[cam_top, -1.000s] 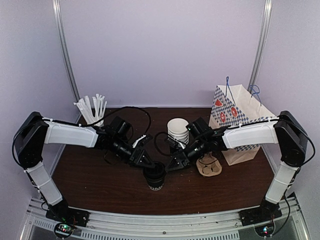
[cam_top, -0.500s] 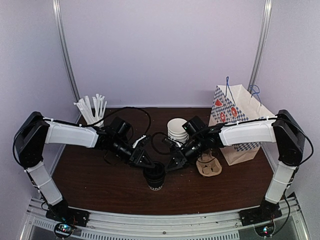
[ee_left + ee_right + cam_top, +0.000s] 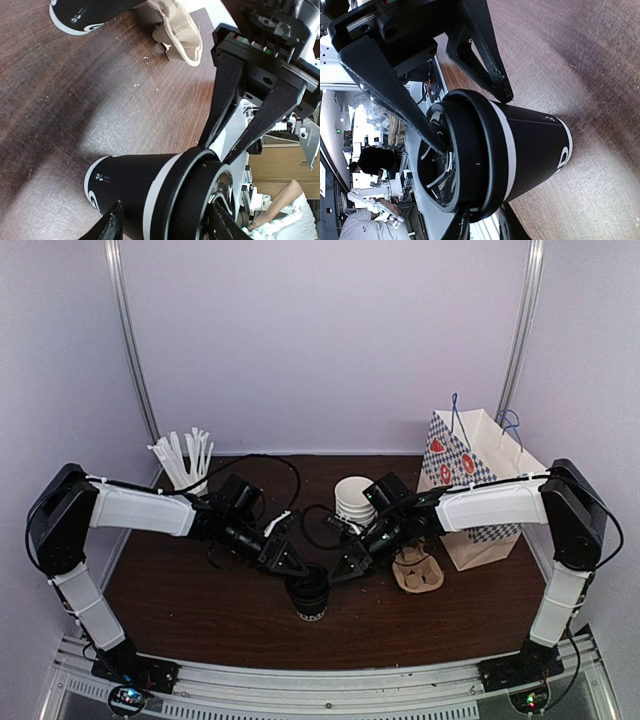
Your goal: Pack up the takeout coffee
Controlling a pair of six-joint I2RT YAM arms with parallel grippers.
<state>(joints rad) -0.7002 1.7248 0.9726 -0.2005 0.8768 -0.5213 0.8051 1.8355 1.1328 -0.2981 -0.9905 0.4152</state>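
The takeout coffee (image 3: 310,597), a black-bodied cup with a white band and a black dome lid, stands upright at the front middle of the table. My left gripper (image 3: 297,568) reaches it from the left. In the left wrist view the cup (image 3: 135,190) fills the gap of the left gripper (image 3: 166,225), one finger on the lid top, the other against the body. My right gripper (image 3: 338,568) meets it from the right. In the right wrist view the right gripper (image 3: 484,227) pinches the lid's rim on the cup (image 3: 530,145).
A patterned paper bag (image 3: 480,480) stands open at the right. A cardboard cup carrier (image 3: 418,573) lies in front of it. A stack of white cups (image 3: 355,498) stands behind the grippers. A cup of white sticks (image 3: 185,460) is at the back left.
My right gripper has narrowed its jaws onto the lid's rim. The left gripper and the cup have stayed put.
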